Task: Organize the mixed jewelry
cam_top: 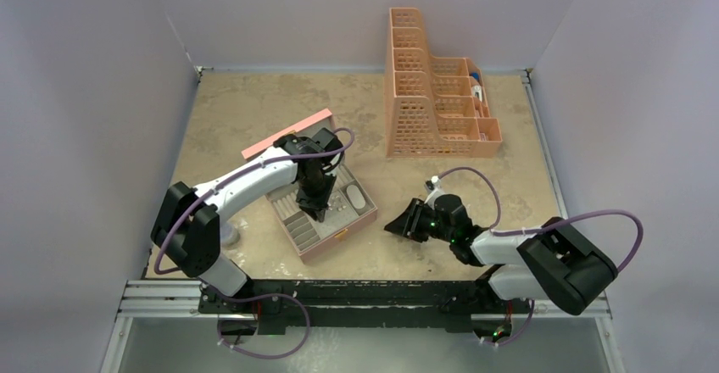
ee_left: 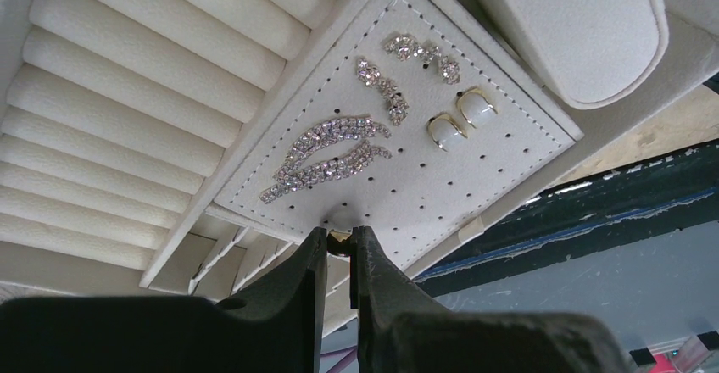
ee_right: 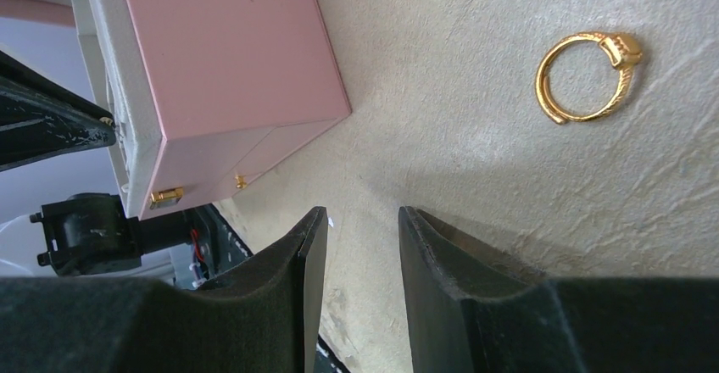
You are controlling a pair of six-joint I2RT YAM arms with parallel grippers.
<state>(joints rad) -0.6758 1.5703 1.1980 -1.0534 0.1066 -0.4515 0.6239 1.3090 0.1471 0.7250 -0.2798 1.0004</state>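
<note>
Because small pieces belong on the punched pad, my left gripper (ee_left: 339, 242) hangs low over the open pink box (ee_right: 229, 59). Its jaws are drawn almost together on a tiny metal piece (ee_left: 339, 235) that glints at their tips; I cannot tell what sort of piece it is. Just beyond the tips, in the centre of that frame, lies the pad (ee_left: 483, 178), and I judge I hold the piece this close so it can be set there. On the pad sit the crystal earrings (ee_left: 326, 157), the longest with its long axis running from lower left to upper right. Two white earrings (ee_left: 462, 120) lie side by side to their right. Padded rolls (ee_left: 127, 136) fill the upper left and a cushion (ee_left: 576, 25) the upper right.

My right gripper (ee_right: 360, 220) hovers over the table (ee_right: 509, 220), jaws parted with nothing between them. I judge this leaves it ready for the gold ring (ee_right: 587, 78) in the upper right of its frame, well apart from the box at upper left. The ring lies flat with its hole facing up, its ornamented head toward the upper right and its split end toward the lower left. Farthest off, in the upper right of the overhead view, stands an orange rack (cam_top: 432, 93).
</note>
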